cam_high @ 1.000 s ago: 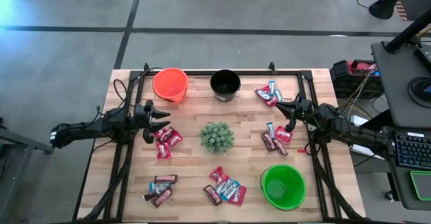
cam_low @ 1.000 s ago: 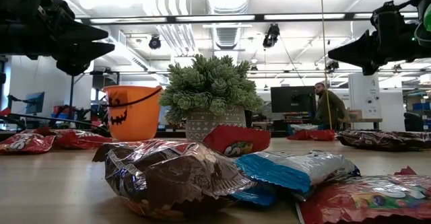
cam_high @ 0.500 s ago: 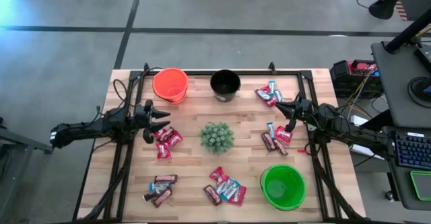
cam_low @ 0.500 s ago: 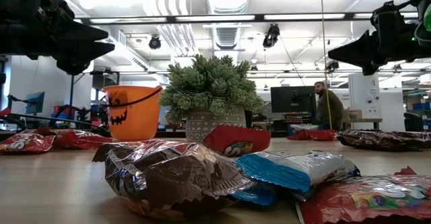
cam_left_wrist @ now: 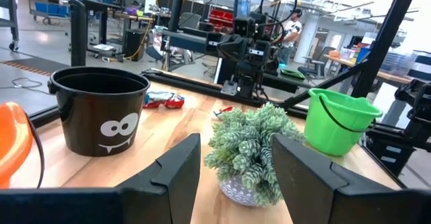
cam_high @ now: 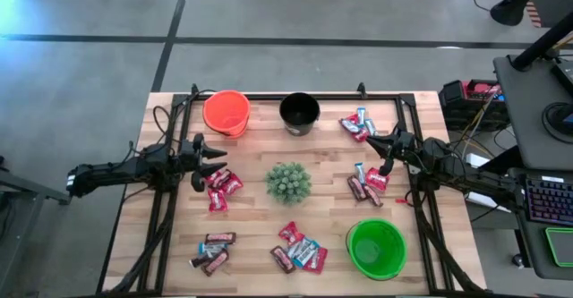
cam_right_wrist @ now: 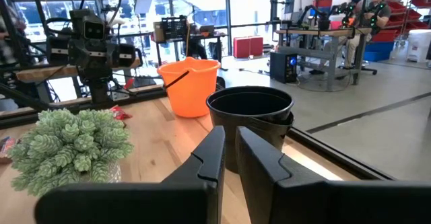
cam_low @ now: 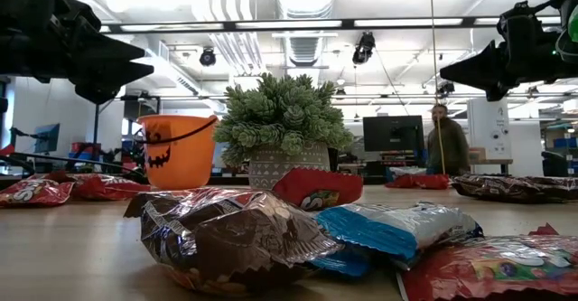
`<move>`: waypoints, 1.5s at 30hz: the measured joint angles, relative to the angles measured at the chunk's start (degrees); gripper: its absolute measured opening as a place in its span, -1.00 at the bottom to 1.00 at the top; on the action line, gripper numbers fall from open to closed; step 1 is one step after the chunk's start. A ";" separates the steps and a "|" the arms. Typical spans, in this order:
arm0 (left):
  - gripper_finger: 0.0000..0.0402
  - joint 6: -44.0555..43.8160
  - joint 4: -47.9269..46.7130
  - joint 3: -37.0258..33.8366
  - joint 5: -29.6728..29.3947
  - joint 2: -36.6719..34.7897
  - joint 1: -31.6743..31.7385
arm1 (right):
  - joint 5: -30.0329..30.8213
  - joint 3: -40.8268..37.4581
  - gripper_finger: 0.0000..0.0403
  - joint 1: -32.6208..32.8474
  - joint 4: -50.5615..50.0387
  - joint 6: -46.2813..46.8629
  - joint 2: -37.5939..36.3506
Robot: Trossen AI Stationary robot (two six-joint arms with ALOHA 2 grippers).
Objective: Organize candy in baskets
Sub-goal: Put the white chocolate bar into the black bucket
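Left hand point(cam_high: 215, 160) open, empty, above red candy point(cam_high: 222, 187); right hand point(cam_high: 387, 148) closed.

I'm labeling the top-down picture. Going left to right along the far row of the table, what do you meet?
Orange bucket → black bucket → a small pile of candy.
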 joint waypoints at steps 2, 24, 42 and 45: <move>-0.17 -0.10 0.07 0.00 0.01 -0.01 0.01 | 0.00 0.00 -0.86 0.02 -0.01 0.00 -0.01; -0.17 -2.51 1.82 0.01 0.12 0.42 -0.04 | -0.02 0.00 -0.86 0.02 0.00 0.00 0.00; -0.17 2.88 1.64 3.65 -4.80 2.49 -0.04 | 0.00 0.00 -0.86 0.00 -0.02 0.00 0.00; -0.17 2.72 1.64 3.65 -5.10 3.34 0.01 | 0.00 0.00 -0.86 0.02 -0.02 0.00 0.00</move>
